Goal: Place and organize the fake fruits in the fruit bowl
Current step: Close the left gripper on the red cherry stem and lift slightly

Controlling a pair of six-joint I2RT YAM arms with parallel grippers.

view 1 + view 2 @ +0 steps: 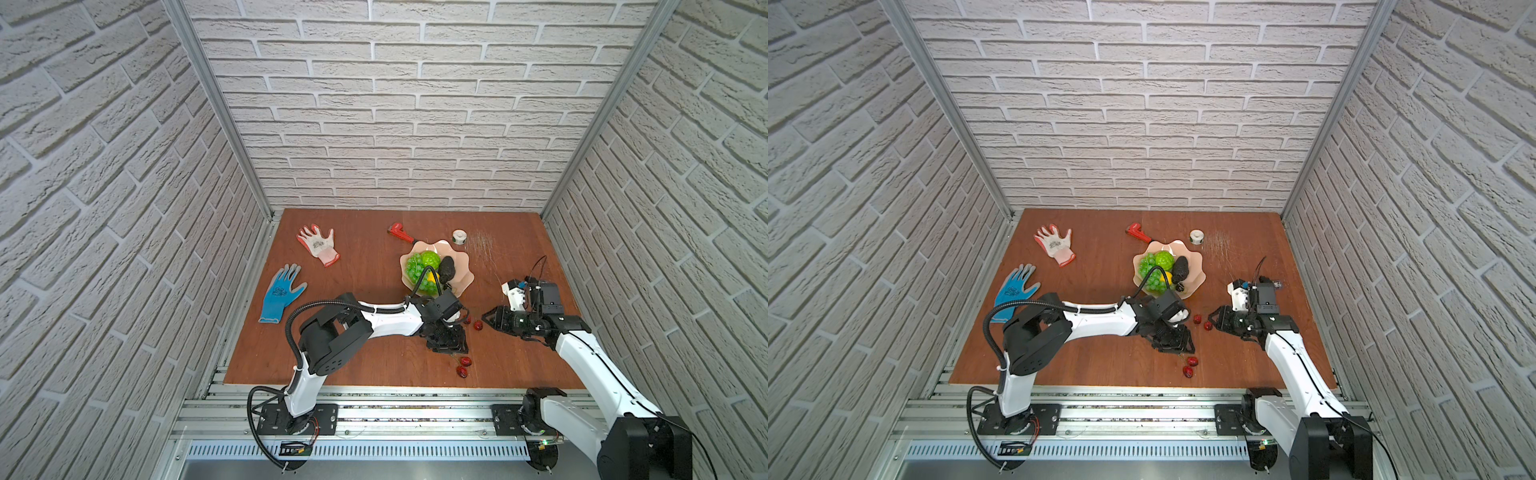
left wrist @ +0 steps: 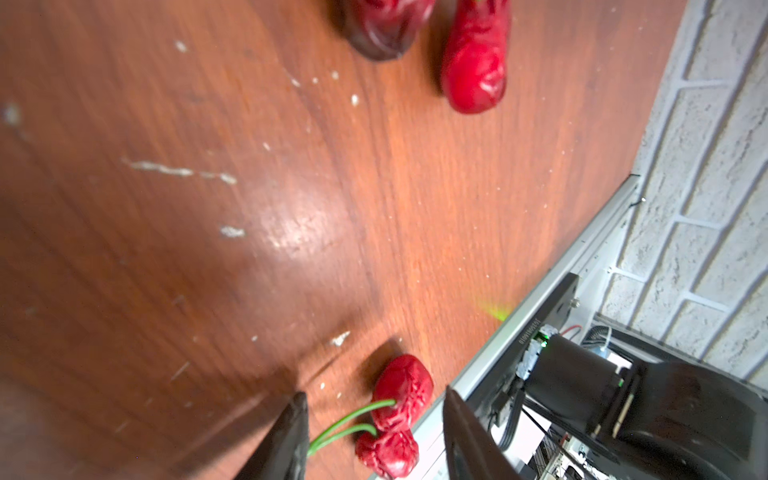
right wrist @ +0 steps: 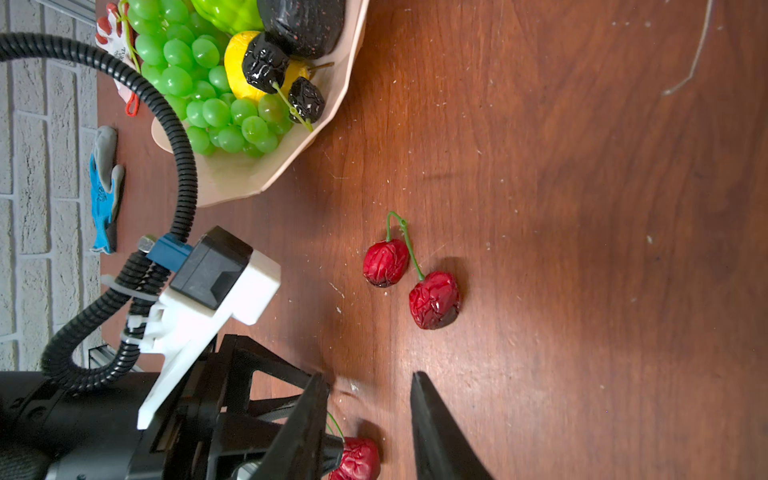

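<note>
- Left gripper [image 2: 374, 397]: jaws parted, clamping nothing. At the bottom centre of the left wrist view, the lower red cherry pair [image 2: 401, 415] lies on the table [image 2: 208, 249] between its fingers. The green stem ends reach one finger's edge; contact cannot be told.
- Right gripper [image 3: 369, 376]: jaws apart and empty. The upper red cherry pair [image 3: 411, 278] lies mid-frame in the right wrist view, ahead of the tips and apart from them.
- The fruit bowl [image 3: 249, 178], upper left of that view, holds the green grape bunch [image 3: 195, 83], yellow fruit [image 3: 239, 70], avocado [image 3: 303, 25], lime-green ball [image 3: 226, 12] and dark cherry pair [image 3: 266, 62].
- In both top views, both red pairs lie outside the bowl, below it.
</note>
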